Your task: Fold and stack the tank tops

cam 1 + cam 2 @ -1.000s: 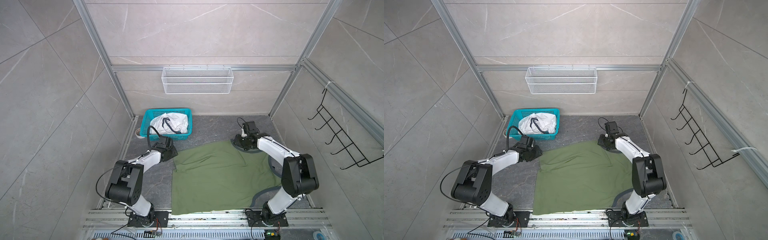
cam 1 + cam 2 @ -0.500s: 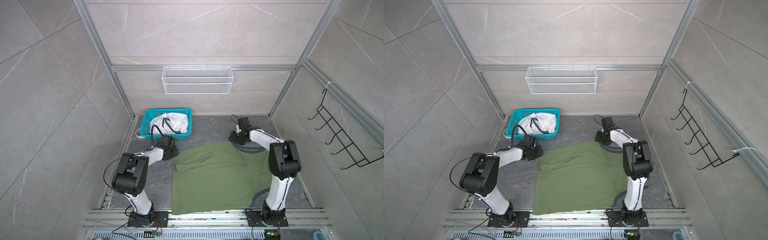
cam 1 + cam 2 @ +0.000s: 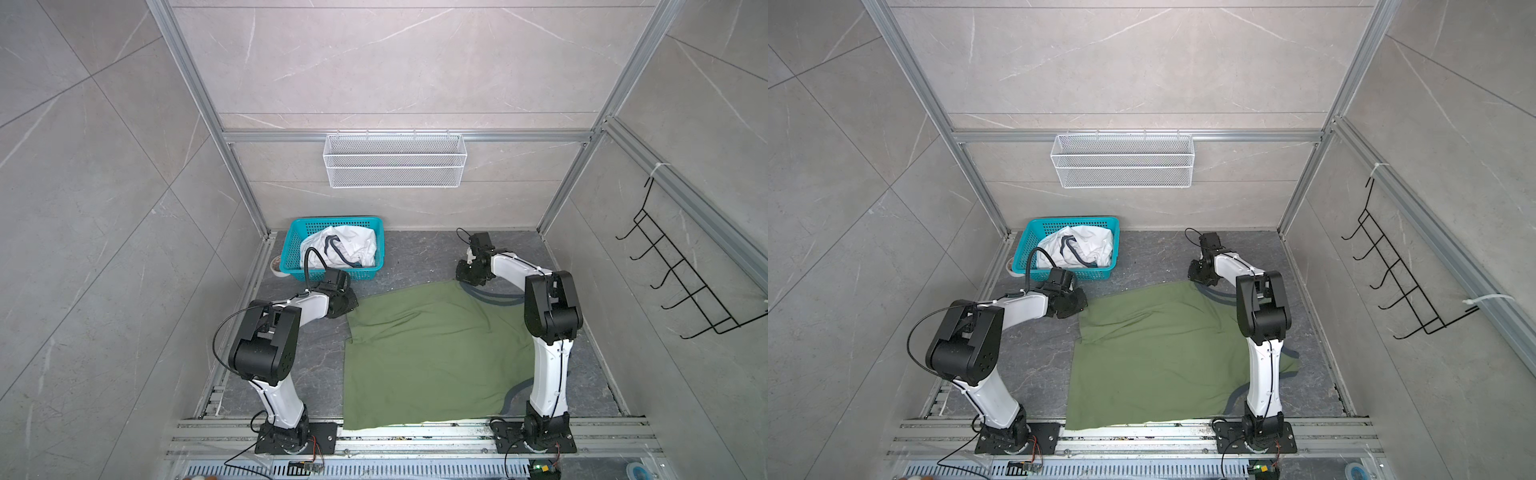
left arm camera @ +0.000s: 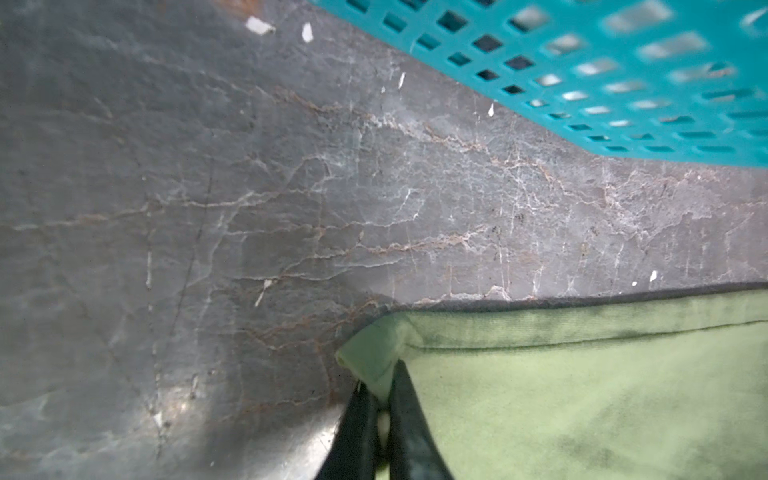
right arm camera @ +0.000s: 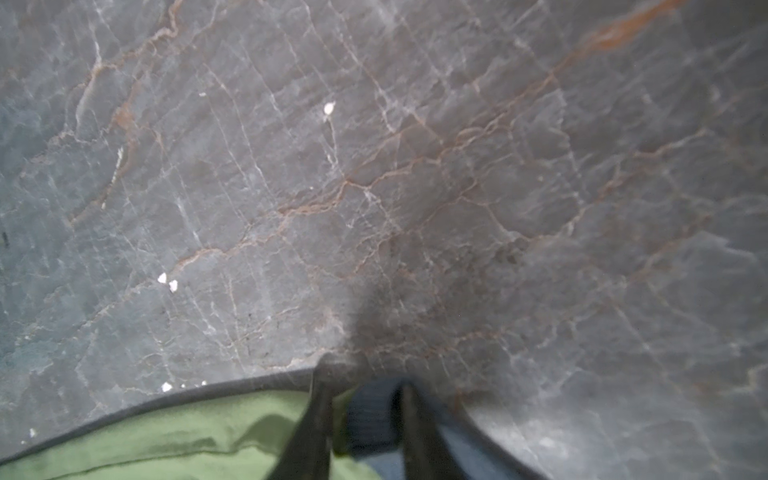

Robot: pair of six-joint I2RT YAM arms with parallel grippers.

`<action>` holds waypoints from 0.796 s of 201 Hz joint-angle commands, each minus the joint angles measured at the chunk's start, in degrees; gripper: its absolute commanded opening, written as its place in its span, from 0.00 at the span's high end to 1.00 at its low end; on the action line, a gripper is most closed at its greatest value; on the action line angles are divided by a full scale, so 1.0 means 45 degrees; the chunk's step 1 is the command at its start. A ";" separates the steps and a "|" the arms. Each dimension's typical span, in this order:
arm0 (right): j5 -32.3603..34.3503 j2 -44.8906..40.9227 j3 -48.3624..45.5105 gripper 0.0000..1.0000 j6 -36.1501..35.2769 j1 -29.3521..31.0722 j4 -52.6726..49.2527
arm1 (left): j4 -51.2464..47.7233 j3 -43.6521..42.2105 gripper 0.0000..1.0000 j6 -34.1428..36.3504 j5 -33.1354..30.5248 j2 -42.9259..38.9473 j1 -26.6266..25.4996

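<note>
Two garments: olive tank top (image 3: 432,353) lying flat, white tank top (image 3: 345,249) sitting in the teal basket (image 3: 291,253). Only the wrist views are showing left claw (image 4: 380,390) pinching the olive edge and right claw still closing on it.

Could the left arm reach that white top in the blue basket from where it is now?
Probably yes: the basket stands open just beyond the left gripper, nothing covering the white top. But that gripper is shut on a corner of the green top and must let go first.
</note>
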 commanded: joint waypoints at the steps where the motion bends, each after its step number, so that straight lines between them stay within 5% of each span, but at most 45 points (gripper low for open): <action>1: 0.0122 -0.0704 -0.0088 0.85 -0.0150 0.0018 -0.0351 | -0.0130 0.0482 0.94 0.0450 -0.0326 -0.0350 0.0086; 52: 0.0185 -0.0965 0.0344 0.96 -0.0121 0.0014 -0.0520 | -0.0090 0.1520 1.00 0.1151 -0.0388 -0.0201 0.0275; 160: 0.0135 -0.2518 -0.0329 1.00 -0.0258 0.0018 -0.0131 | -0.0600 0.4223 1.00 0.1975 0.0201 0.1773 0.1380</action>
